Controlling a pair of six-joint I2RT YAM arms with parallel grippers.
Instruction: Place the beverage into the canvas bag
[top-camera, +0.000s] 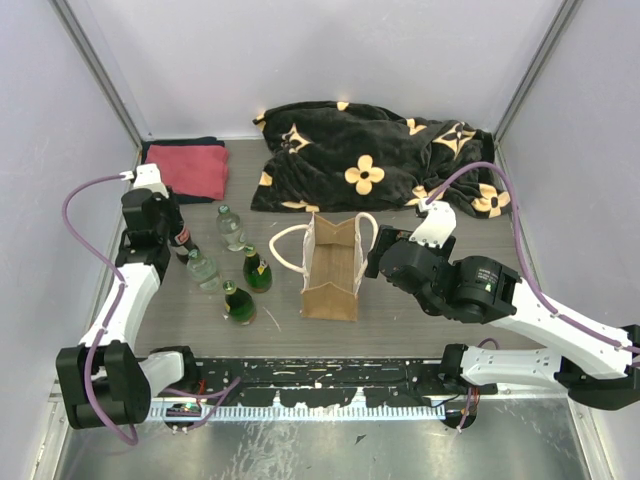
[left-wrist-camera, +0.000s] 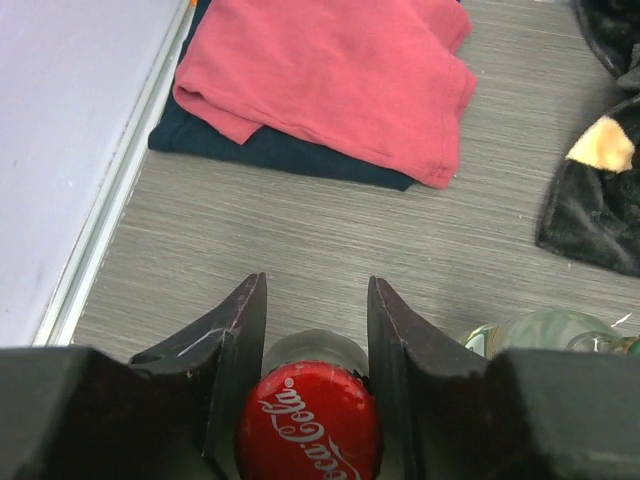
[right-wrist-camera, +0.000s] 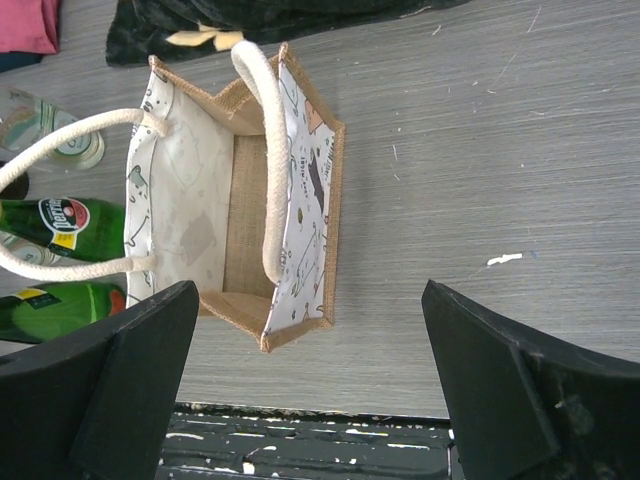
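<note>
The beverage, a cola bottle with a red cap (left-wrist-camera: 308, 420), stands upright at the left of the table (top-camera: 183, 240). My left gripper (left-wrist-camera: 317, 282) is shut on its neck, with both fingers pressed against the cap's sides (top-camera: 178, 236). The canvas bag (top-camera: 332, 268) stands upright and open in the middle, tan with white rope handles. Looking down from the right wrist, the canvas bag (right-wrist-camera: 235, 190) is empty inside. My right gripper (right-wrist-camera: 310, 300) hangs open beside the bag's right side (top-camera: 374, 258), holding nothing.
Two clear bottles (top-camera: 231, 228) (top-camera: 203, 270) and two green bottles (top-camera: 257, 270) (top-camera: 238, 303) stand between the cola bottle and the bag. A red cloth (top-camera: 190, 170) on a dark cloth lies at the back left. A black flowered blanket (top-camera: 375, 160) lies behind the bag.
</note>
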